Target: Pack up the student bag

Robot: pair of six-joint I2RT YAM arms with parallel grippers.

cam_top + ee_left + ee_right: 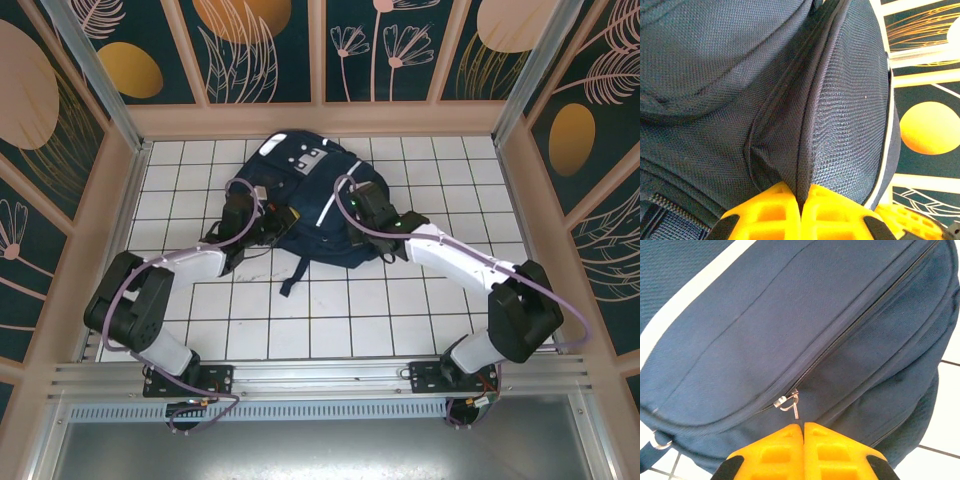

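Note:
The student bag [305, 190], a dark navy backpack with a thin white stripe and grey patches near its top, lies on the tiled table at centre back. My left gripper [270, 224] is at the bag's left side. In the left wrist view the left gripper [801, 192] is shut on a raised fold of the bag's fabric [807, 150]. My right gripper [347, 203] is at the bag's right side. In the right wrist view the right gripper [803, 426] is shut on the thin metal zipper pull [796, 409], just below the slider [785, 401] of a closed zipper.
The white tiled table [330, 310] is boxed in by patterned panel walls [265, 50] at the back and both sides. A black strap [292, 278] trails from the bag toward the near side. A metal ring [660, 442] hangs at the bag's corner.

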